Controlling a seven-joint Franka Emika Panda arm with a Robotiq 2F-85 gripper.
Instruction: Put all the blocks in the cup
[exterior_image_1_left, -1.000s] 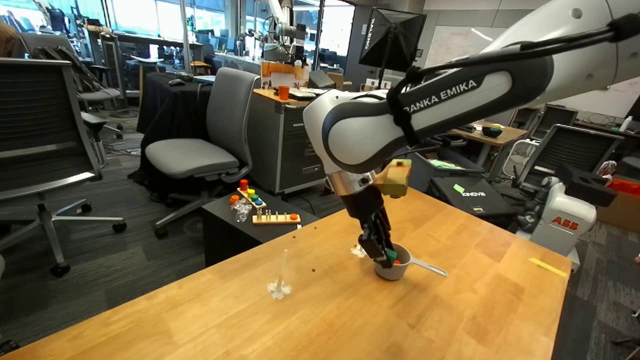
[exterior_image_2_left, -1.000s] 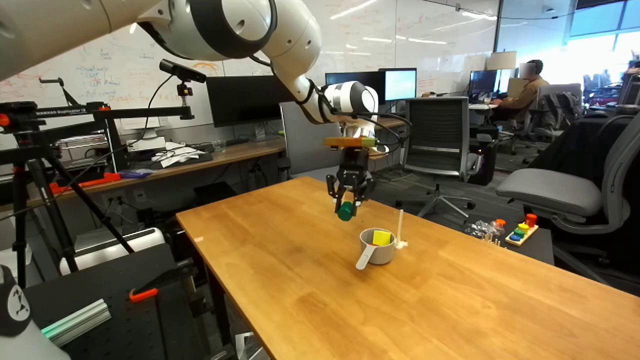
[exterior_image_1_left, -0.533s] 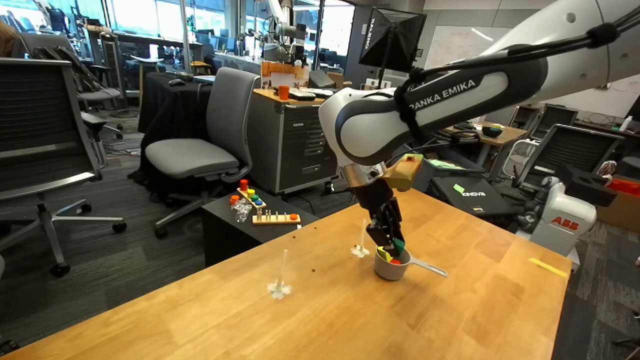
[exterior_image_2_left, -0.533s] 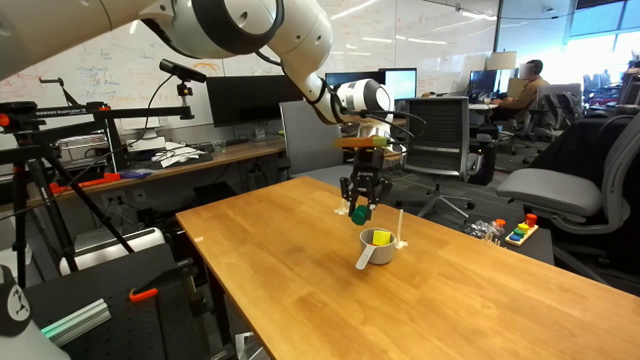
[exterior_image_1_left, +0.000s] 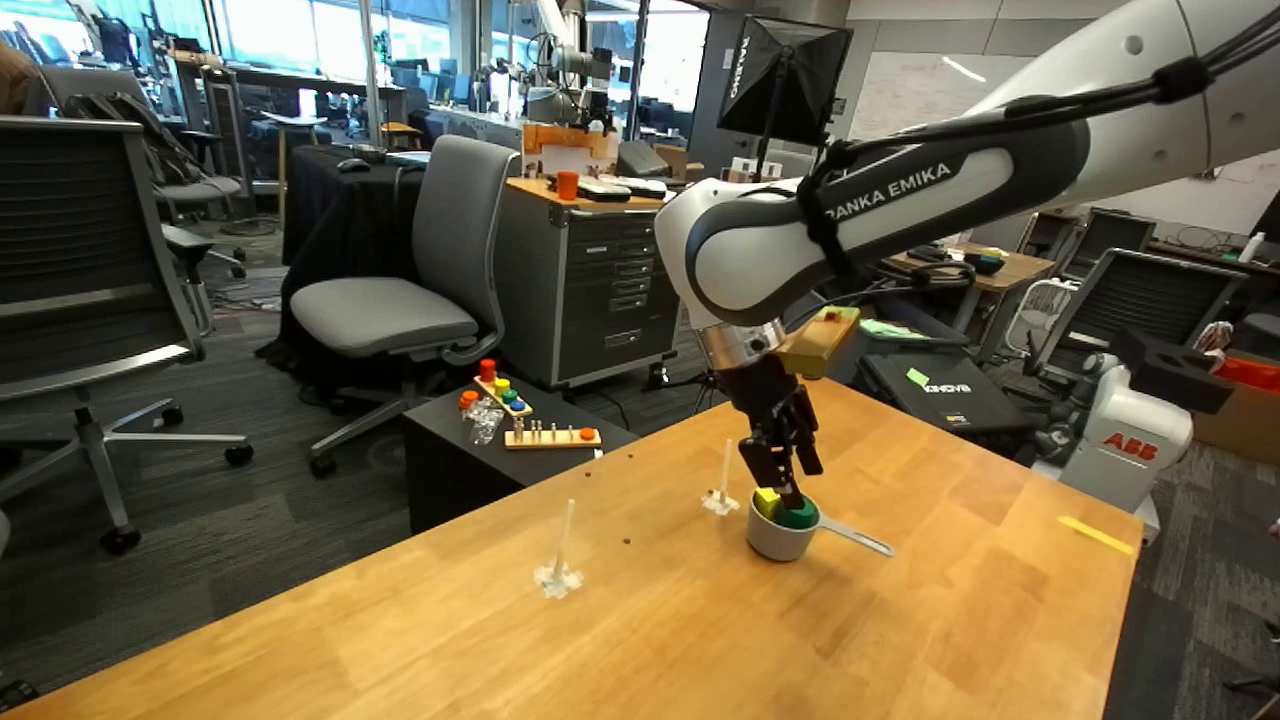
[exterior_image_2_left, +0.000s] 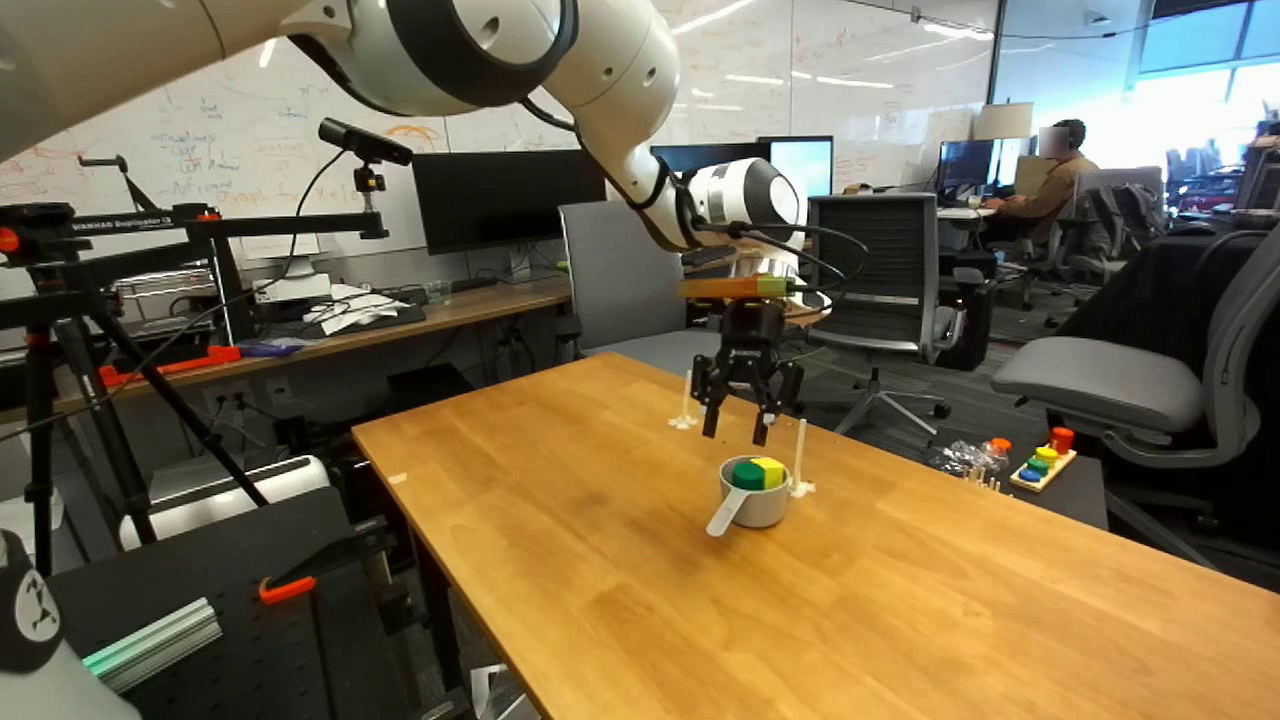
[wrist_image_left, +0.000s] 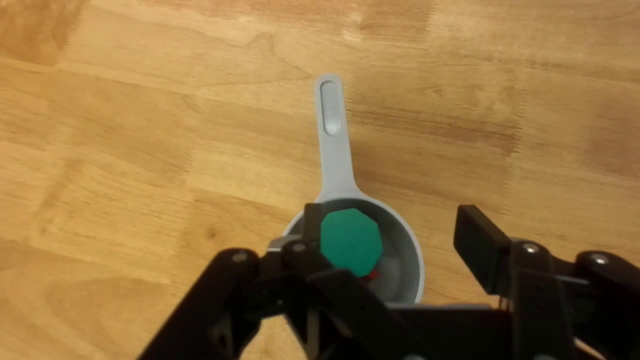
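Observation:
The grey cup (exterior_image_1_left: 778, 543) with its thin handle stands upright on the table; it also shows in an exterior view (exterior_image_2_left: 762, 510) and the wrist view (wrist_image_left: 407, 240). The green block (exterior_image_2_left: 747, 475) sits in the cup beside the yellow block (exterior_image_2_left: 770, 471). In the wrist view the green block (wrist_image_left: 351, 242) lies over a sliver of the red block (wrist_image_left: 371, 275), mostly hidden. The yellow block is hidden behind the gripper there. My gripper (exterior_image_2_left: 736, 434) is open and empty just above the cup, its fingers apart in the wrist view (wrist_image_left: 390, 225).
Two thin upright pegs stand taped to the table, one close beside the cup (exterior_image_2_left: 800, 455), one further off (exterior_image_1_left: 566, 540). A yellow tape strip (exterior_image_1_left: 1096, 535) lies near a table edge. A black side table holds peg toys (exterior_image_1_left: 552, 437).
My gripper moved over the cup with the green block, then opened. The green block dropped from the fingers into the cup beside the yellow one. The cup's handle shifted very slightly.

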